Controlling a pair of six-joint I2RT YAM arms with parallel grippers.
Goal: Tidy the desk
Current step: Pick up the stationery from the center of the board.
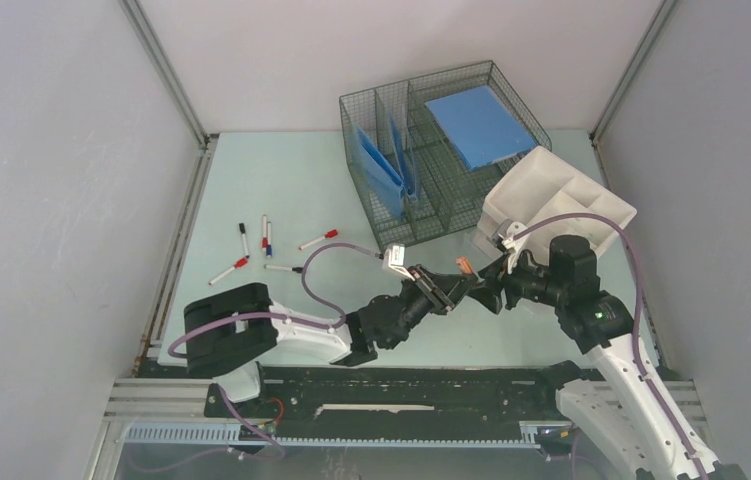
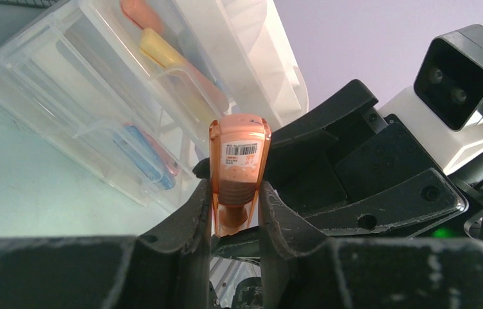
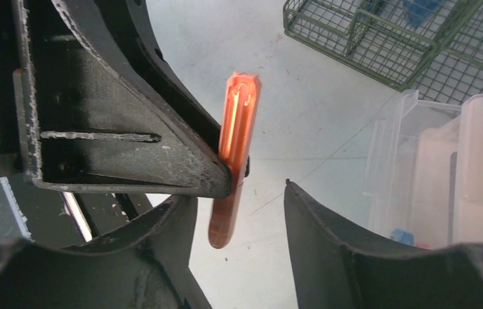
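An orange highlighter (image 2: 238, 154) with a barcode label is pinched between the fingers of my left gripper (image 2: 235, 212), which is shut on it above the pale green desk (image 1: 281, 180). In the right wrist view the same highlighter (image 3: 237, 129) hangs with its lower end between the jaws of my right gripper (image 3: 238, 193). Those jaws stand apart, with a clear gap on the right side, so that gripper is open. From above, the two grippers meet tip to tip (image 1: 471, 283) near the desk's front middle.
A clear plastic organizer box (image 1: 556, 205) sits tilted at the right, with coloured items in its compartments (image 2: 161, 51). A wire basket (image 1: 381, 215) holds blue folders (image 1: 476, 125) at the back. Several markers (image 1: 243, 240) lie on the desk at the left.
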